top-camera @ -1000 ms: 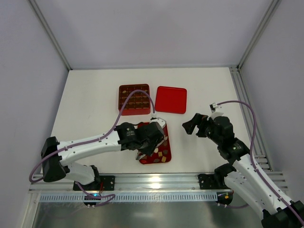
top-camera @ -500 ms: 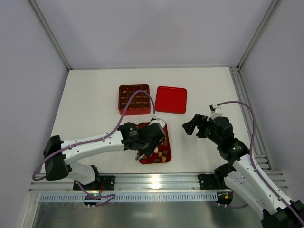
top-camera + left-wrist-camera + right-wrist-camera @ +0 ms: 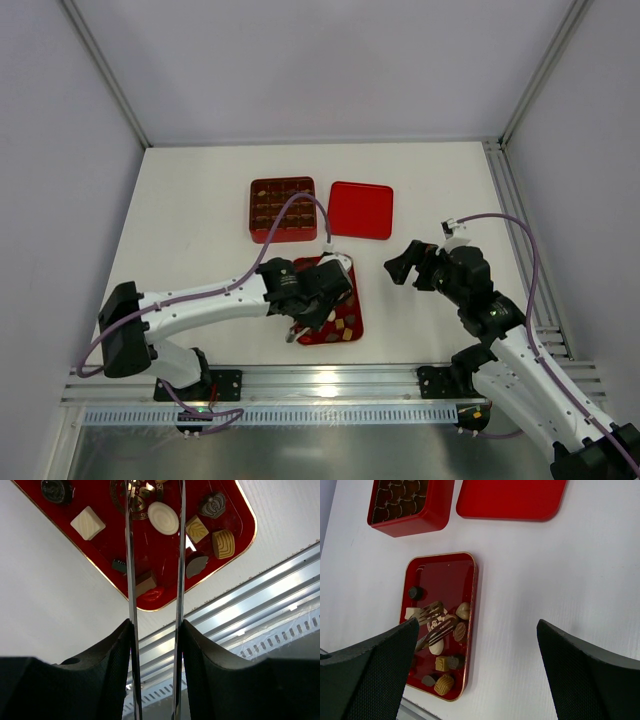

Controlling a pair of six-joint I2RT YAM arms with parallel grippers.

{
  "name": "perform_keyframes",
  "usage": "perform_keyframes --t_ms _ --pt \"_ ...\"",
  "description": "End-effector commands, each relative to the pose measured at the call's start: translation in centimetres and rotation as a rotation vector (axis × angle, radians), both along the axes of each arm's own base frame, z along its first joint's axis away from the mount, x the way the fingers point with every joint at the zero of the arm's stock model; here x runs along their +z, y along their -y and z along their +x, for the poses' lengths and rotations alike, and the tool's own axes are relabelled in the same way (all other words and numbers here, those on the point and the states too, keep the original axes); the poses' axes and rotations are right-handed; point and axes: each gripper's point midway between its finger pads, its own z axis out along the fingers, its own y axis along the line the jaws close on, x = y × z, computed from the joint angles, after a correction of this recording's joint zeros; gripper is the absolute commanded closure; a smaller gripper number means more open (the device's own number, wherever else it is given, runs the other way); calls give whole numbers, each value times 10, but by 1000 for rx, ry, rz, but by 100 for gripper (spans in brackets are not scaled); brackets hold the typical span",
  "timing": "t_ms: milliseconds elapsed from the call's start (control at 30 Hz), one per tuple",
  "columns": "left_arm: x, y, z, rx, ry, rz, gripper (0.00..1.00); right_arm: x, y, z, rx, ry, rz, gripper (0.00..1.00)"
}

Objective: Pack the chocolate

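- Several bite-sized chocolate pieces (image 3: 163, 518), dark, tan and cream-white, lay loose in a flat red rectangular tray (image 3: 445, 575) with a gold rim, mostly in its near half, on the white tabletop (image 3: 190, 220).
- The left pincer (image 3: 154, 630) was squeezed narrowly on a pair of thin metal tongs (image 3: 436, 621), whose forked tips hung over the tray's middle.
- The right pincer (image 3: 403, 265) stood wide open, holding nothing, above the tabletop right of the tray.
- Beyond the tray sat a red square gridded box (image 3: 283, 236), with a flat red lid (image 3: 360, 210) just to its right.
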Motion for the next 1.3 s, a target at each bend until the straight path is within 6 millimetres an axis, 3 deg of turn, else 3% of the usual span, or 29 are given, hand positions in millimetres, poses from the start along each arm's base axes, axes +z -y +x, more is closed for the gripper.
perform_keyframes --t_ms 0,833,1267 --pt "10 12 2 5 11 -37 57 6 0 2 -9 27 9 0" --pt "13 1 18 36 60 14 55 10 0 4 -9 33 12 0" --pt "10 14 13 5 13 -18 57 9 1 2 -14 34 12 0"
